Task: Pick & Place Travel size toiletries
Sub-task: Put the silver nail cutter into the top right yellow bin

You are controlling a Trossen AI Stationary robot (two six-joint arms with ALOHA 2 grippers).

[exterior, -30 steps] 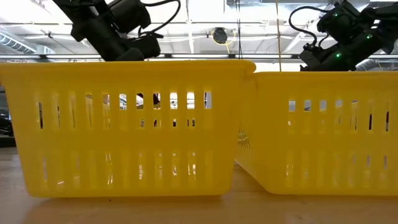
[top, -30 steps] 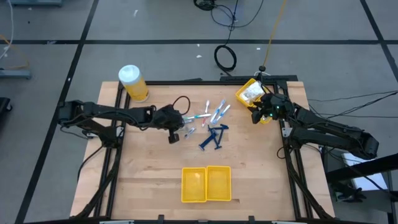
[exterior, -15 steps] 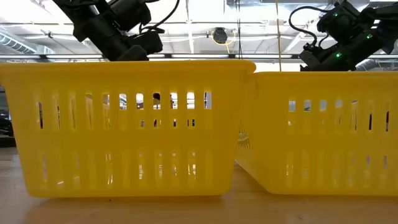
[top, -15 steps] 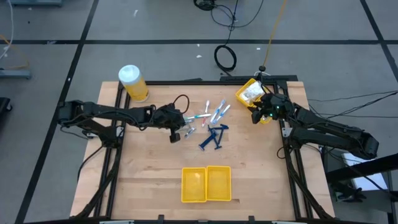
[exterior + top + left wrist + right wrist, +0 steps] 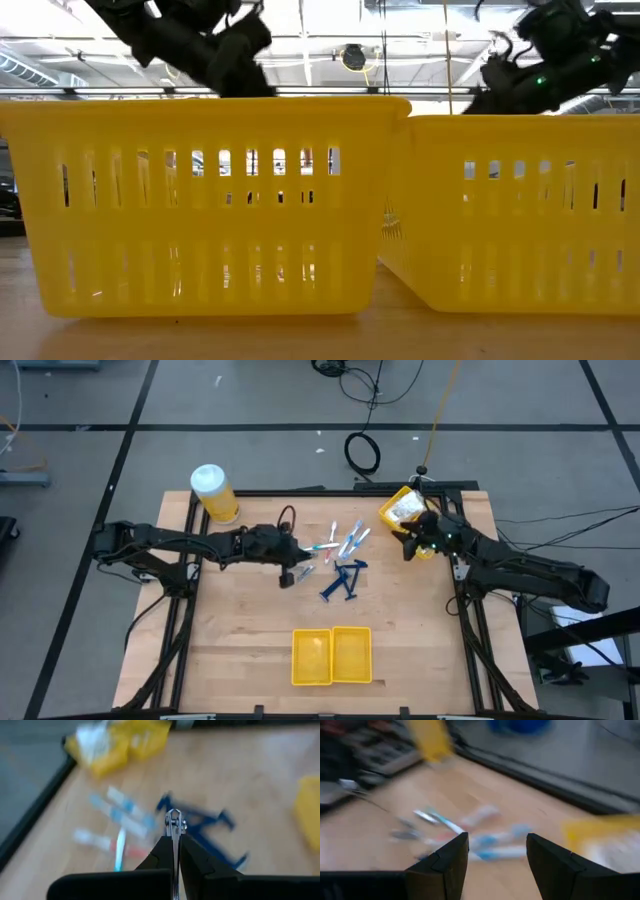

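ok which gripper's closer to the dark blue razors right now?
Left. The left gripper sits just beside the dark blue razors, jaws shut on a small silvery piece. The right gripper hangs farther off, near the yellow bin at the table's far right corner.

Two yellow slotted bins (image 5: 205,205) stand side by side, touching, filling the foreground. Dark arm sections (image 5: 200,45) show above each rim, ceiling lights behind.

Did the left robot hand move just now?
Yes. The left gripper, shut on a small silvery piece, slid a little toward the blue razors, away from the yellow jar.
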